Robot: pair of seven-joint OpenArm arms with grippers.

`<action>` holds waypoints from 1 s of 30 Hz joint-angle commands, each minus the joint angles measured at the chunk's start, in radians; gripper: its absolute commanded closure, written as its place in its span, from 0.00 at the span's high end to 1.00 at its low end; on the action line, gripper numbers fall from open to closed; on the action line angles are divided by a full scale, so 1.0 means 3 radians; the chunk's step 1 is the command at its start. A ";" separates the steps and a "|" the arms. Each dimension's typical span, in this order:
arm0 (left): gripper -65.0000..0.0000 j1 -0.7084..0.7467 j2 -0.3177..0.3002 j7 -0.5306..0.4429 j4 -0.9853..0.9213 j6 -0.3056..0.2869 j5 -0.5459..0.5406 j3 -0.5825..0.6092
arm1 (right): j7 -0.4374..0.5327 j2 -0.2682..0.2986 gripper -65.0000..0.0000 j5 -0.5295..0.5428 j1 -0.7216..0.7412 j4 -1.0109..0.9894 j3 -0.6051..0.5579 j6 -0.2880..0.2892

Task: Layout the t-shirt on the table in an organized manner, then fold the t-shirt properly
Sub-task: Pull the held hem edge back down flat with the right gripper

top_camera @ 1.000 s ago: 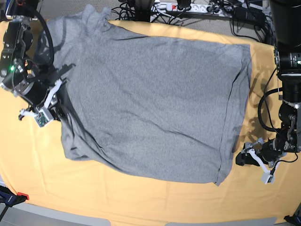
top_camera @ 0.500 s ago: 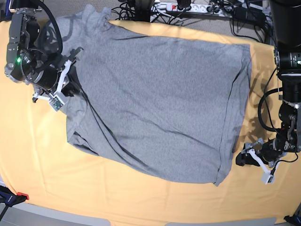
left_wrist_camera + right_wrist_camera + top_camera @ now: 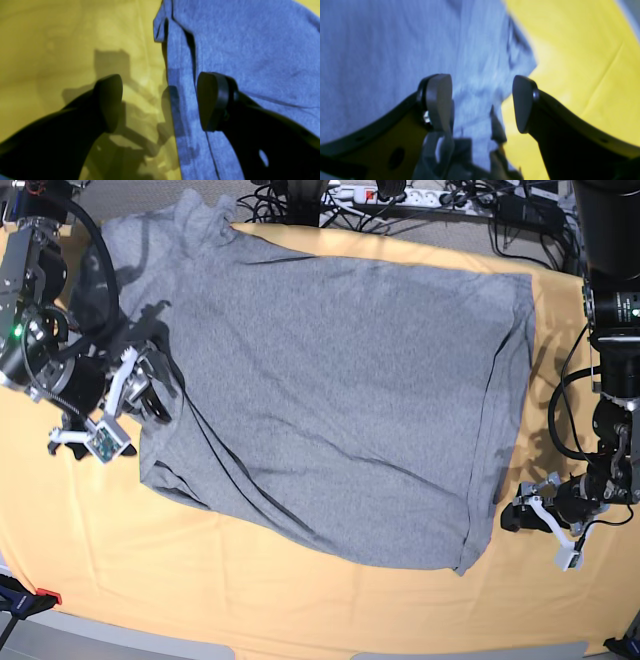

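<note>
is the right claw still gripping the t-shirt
Apart. The right wrist view shows the right claw with jaws spread wide, nothing pinched, and the t-shirt lying below on the table.

No text, label, brand, number or sign can be read in any of the views. The t-shirt (image 3: pixel 330 390) is shown with its plain grey side up, and no lettering is seen on it. No marking can be made out on the yellow cloth of the bench (image 3: pixel 300 610) beside the shirt; the wrist views are too blurred for print.
</note>
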 commanded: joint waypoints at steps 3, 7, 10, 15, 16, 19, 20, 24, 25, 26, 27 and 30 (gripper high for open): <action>0.72 -0.0121 -0.0055 -0.0045 0.0048 -0.0011 -0.0043 -0.0029 | 0.0397 0.0039 0.62 0.0013 0.0169 -0.0154 0.0018 -0.0270; 0.72 -0.0120 -0.0056 -0.0046 0.0050 -0.0011 -0.0043 -0.0029 | 0.0579 0.0038 0.62 0.0032 0.0478 -0.0788 0.0018 -0.0473; 0.72 -0.0111 -0.0056 -0.0045 0.0050 -0.0010 -0.0042 -0.0029 | 0.0558 0.0003 0.62 0.0243 0.0805 -0.1424 0.0018 -0.0455; 0.72 -0.0112 -0.0056 -0.0047 0.0048 -0.0011 -0.0043 -0.0029 | 0.0308 -0.0125 0.61 0.0512 0.1326 -0.2430 0.0018 -0.0262; 0.72 -0.0112 -0.0055 -0.0047 0.0048 -0.0011 -0.0045 -0.0029 | 0.0270 -0.0151 0.61 0.0510 0.1413 -0.2628 0.0018 -0.0240; 0.72 -0.0113 -0.0056 -0.0051 0.0048 -0.0011 -0.0043 -0.0029 | 0.0167 -0.0205 0.61 0.0544 0.1644 -0.3179 0.0018 -0.0140; 0.72 -0.0113 -0.0056 -0.0052 0.0048 -0.0011 -0.0046 -0.0029 | 0.0111 -0.0214 0.60 0.0603 0.1700 -0.3320 0.0018 -0.0078; 0.72 -0.0112 -0.0056 -0.0052 0.0048 -0.0011 -0.0043 -0.0029 | 0.0033 -0.0228 0.49 0.0727 0.1787 -0.3517 0.0018 0.0001; 0.72 -0.0113 -0.0056 -0.0058 0.0048 -0.0011 -0.0043 -0.0029 | 0.0058 -0.0228 0.39 0.0740 0.1794 -0.3517 0.0018 0.0001; 0.72 -0.0113 -0.0056 -0.0066 0.0048 -0.0011 -0.0045 -0.0029 | 0.0097 -0.0228 0.26 0.0767 0.1807 -0.3516 0.0018 0.0001; 0.72 -0.0112 -0.0056 -0.0079 0.0048 -0.0011 -0.0045 -0.0029 | 0.0120 -0.0228 0.13 0.0810 0.1820 -0.3516 0.0019 0.0001; 0.72 -0.0112 -0.0055 -0.0089 0.0048 -0.0013 -0.0045 -0.0029 | 0.0159 -0.0228 0.00 0.0914 0.1920 -0.3515 0.0019 0.0001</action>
